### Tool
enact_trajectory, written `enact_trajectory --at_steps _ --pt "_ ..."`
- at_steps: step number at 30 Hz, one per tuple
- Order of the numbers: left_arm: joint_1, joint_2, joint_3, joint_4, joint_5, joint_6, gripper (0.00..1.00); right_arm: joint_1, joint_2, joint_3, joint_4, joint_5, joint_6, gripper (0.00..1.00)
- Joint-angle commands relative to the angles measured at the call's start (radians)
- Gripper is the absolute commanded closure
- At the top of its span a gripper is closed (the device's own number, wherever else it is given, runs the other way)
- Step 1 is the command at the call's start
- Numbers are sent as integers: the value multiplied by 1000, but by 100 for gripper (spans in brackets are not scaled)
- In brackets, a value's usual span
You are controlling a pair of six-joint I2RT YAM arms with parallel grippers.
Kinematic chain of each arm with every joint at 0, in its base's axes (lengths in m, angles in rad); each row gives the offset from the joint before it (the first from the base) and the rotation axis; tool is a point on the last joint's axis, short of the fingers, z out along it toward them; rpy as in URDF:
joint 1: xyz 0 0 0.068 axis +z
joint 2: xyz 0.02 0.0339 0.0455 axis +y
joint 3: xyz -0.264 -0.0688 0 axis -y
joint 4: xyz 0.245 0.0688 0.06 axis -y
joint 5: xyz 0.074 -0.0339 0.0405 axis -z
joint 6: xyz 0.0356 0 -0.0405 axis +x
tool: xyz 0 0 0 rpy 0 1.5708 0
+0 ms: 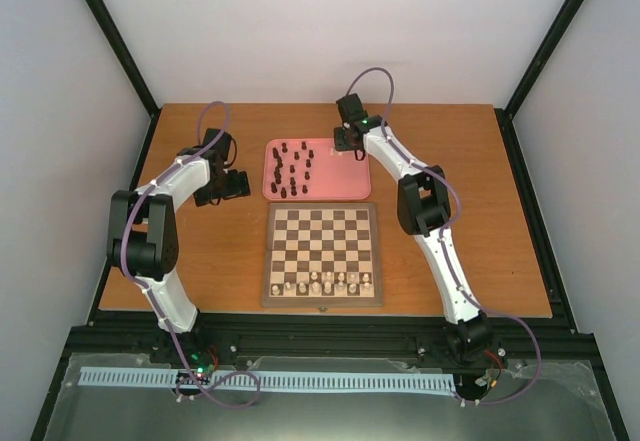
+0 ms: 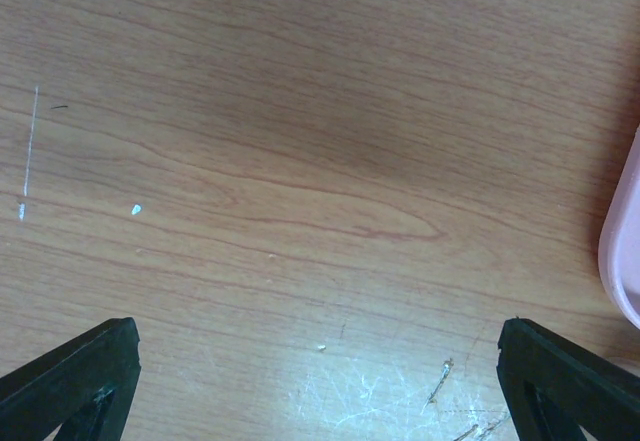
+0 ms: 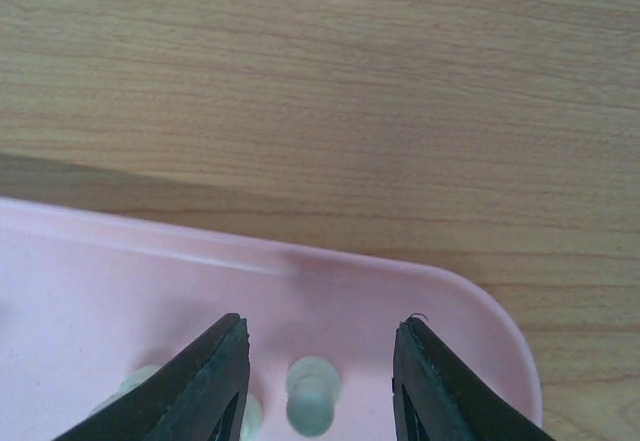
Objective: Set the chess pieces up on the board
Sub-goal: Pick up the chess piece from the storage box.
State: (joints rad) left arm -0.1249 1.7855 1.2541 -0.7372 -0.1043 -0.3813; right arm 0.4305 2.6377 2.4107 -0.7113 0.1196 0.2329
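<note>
The chessboard lies at the table's middle front, with several cream-white pieces on its two near rows. Several dark brown pieces stand in the pink tray behind it. My right gripper hovers over the tray's far right corner; in the right wrist view it is open above a cream-white piece standing between its fingers, with other cream pieces to the left. My left gripper is left of the tray; it is open wide over bare wood and empty.
The tray's edge shows at the right of the left wrist view. The wooden table ends at a black frame rail in front. Grey walls enclose the back and sides.
</note>
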Motion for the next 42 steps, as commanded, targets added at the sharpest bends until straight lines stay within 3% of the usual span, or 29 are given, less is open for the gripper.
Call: enact_trajectory --at_steps 1,21,30,42 --pt "-4 11 34 1 3 7 0 -22 35 58 37 -5 16 59" --pt "-4 31 38 8 15 4 0 -27 71 74 20 -45 37 67" --pt "-4 27 31 11 18 4 0 -30 73 74 13 -46 48 80" --pt "-4 26 31 11 16 3 0 -38 58 61 -15 -52 44 88"
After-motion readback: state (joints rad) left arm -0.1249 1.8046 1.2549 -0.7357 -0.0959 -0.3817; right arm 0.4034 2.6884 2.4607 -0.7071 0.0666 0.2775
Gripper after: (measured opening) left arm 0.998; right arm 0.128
